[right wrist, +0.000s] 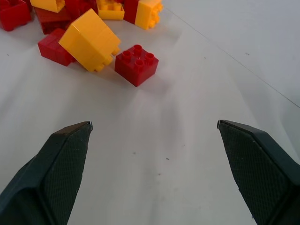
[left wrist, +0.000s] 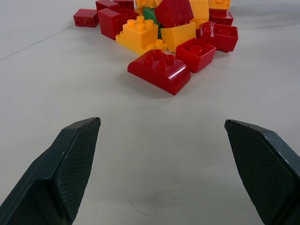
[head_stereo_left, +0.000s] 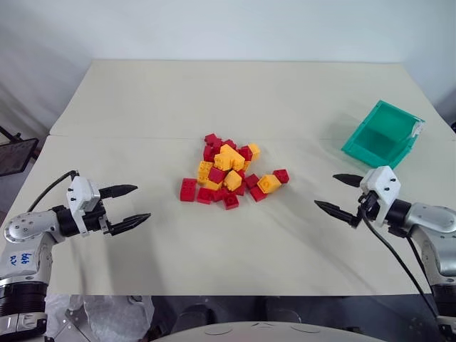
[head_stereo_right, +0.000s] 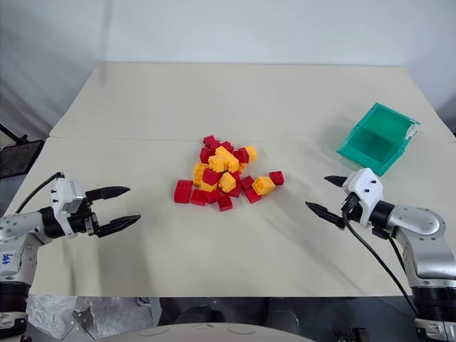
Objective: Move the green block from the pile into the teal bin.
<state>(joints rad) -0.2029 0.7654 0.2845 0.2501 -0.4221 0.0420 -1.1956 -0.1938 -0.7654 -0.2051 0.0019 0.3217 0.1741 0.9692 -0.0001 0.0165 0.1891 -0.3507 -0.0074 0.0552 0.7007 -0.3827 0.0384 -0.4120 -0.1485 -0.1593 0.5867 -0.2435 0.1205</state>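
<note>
Green plastic shows as a small sliver in the left wrist view: the green block (left wrist: pixel 151 15) sits inside the pile (head_stereo_left: pixel 229 173), wedged between a yellow-orange brick (left wrist: pixel 138 32) in front of it and a tilted red brick (left wrist: pixel 174 11) leaning over it, so little of its surface is free. From the head views it cannot be made out among the red and yellow-orange bricks. It looks like a hard, glossy studded toy brick: light, stiff, not fragile, but smooth enough to slip from a shallow pinch. The best hold is probably across two flat opposite side walls, below the studs, and that likely calls for clearing or nudging the neighbours first, since loose bricks will scatter at a touch.

Around the pile the cream table (head_stereo_left: pixel 142 100) lies bare. The teal bin (head_stereo_left: pixel 381 135) stands well apart from the pile, on the robot's right and farther back, its open side facing the pile. The left gripper (head_stereo_left: pixel 128 206) hangs over the table on the near left of the pile with its fingers spread wide and nothing between them; the right gripper (head_stereo_left: pixel 340 194) is likewise spread and empty, near the bin's front corner
</note>
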